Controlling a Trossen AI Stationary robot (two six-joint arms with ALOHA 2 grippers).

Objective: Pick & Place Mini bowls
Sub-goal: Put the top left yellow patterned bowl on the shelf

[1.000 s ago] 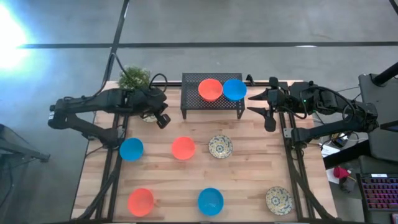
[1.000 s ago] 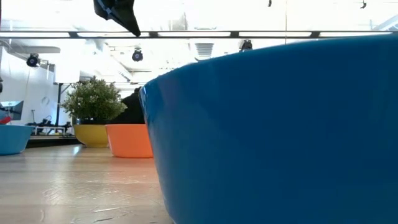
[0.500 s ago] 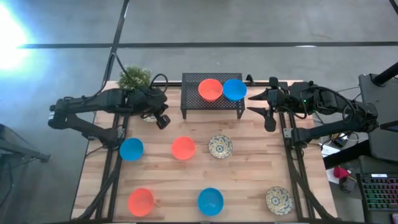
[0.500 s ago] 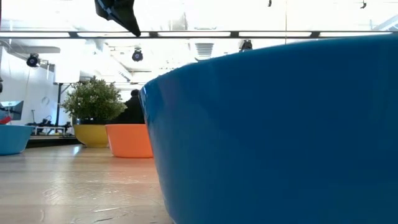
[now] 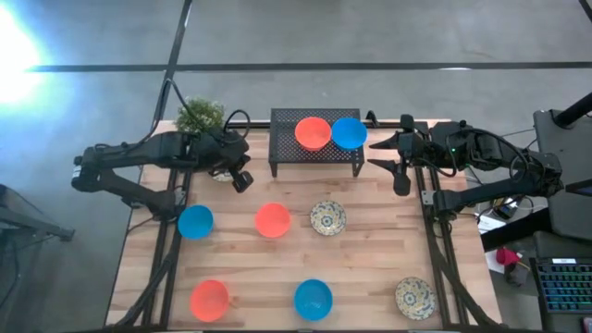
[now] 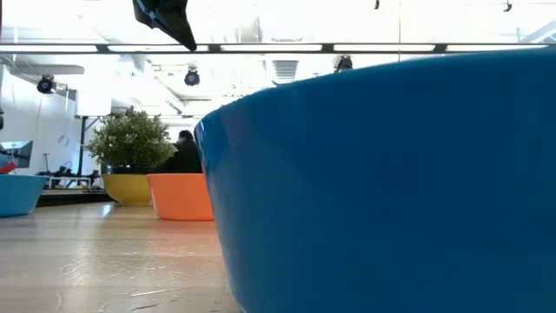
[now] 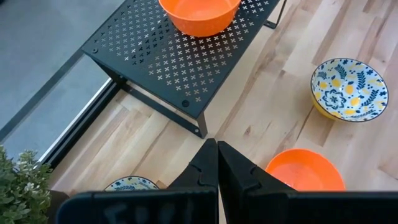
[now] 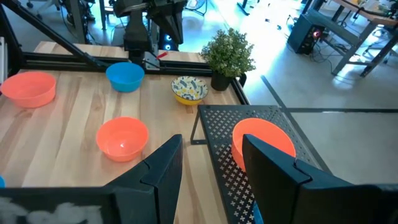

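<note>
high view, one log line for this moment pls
rack: orange bowl + blue bowl | left claw: shut, empty, near rack's left | right claw: open, empty, near rack's right

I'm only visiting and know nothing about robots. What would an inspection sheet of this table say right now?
Surface: wooden table, no spills seen.
Job's things: orange bowl and blue bowl on the black rack; six bowls on the wood in the high view; a patterned bowl by the plant.
Clutter: potted plant.
Grippers: left gripper shut, empty; right gripper open, empty.
Cables: along both arms.
Surroundings: keyboard; a person far behind.
</note>
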